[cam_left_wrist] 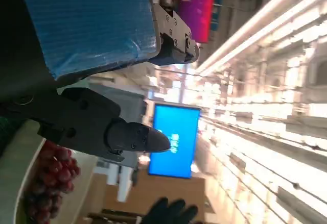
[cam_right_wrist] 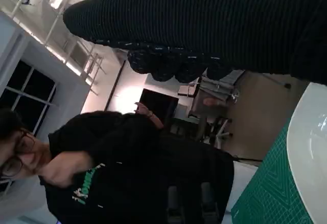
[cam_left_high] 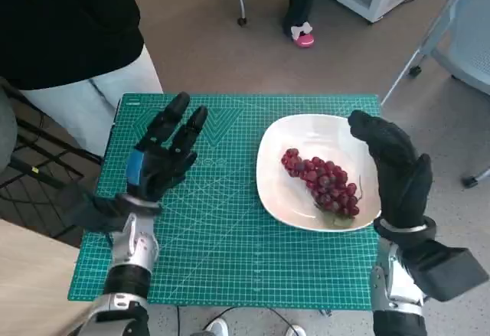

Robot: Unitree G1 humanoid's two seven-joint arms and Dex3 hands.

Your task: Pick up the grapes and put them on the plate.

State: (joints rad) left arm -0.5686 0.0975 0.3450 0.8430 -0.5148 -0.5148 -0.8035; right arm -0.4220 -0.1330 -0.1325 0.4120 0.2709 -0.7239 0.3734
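Nearest the robot, the left hand [cam_left_high: 163, 154] hovers over the green cutting mat [cam_left_high: 230, 221] with fingers spread and nothing in it, while the gloved right hand [cam_left_high: 394, 169] hangs beside the white plate's [cam_left_high: 279, 190] right rim, released and empty. The grapes [cam_left_high: 321, 181] lie on the plate. Beyond the table, a person in black [cam_left_high: 69, 22] stands at the left.

Support surface: green cutting mat [cam_left_high: 230, 229] with a white grid, covering the small table. Directly on the mat: one white plate [cam_left_high: 279, 190], at roughly 3 o'clock from mat centre, its rim close to the mat's right edge. Grapes [cam_left_high: 321, 181] sit in the plate, trailing toward 5 o'clock.
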